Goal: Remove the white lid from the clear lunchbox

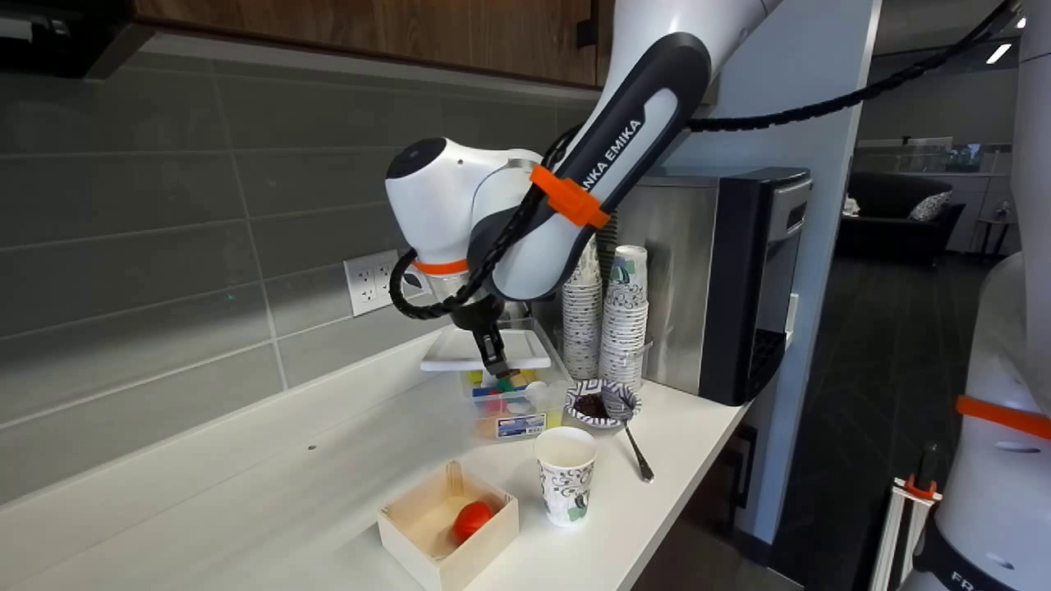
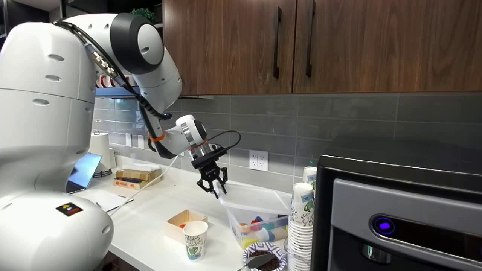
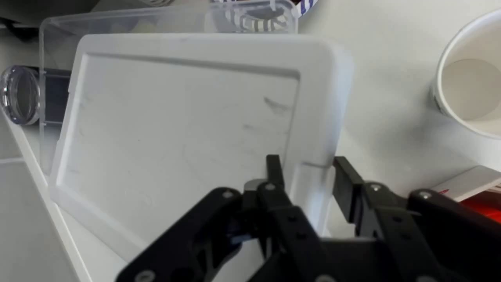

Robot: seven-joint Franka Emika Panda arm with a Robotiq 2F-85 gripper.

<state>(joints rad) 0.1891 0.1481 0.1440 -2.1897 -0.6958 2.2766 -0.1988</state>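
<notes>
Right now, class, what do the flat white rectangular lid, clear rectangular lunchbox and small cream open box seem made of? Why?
White lid: probably plastic, dull; its recessed panel looks moulded and shows grey scuffs.
Clear lunchbox: likely smooth plastic; coloured contents show through its walls.
Cream box: perhaps matte bare wood, from its thin flat sides; card is possible.

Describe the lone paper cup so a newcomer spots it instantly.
On the white counter, find the open wooden box. Beside it stands a paper cup with a swirling print. Unlike the stacked cups by the dispenser, it stands alone, mouth up.
</notes>
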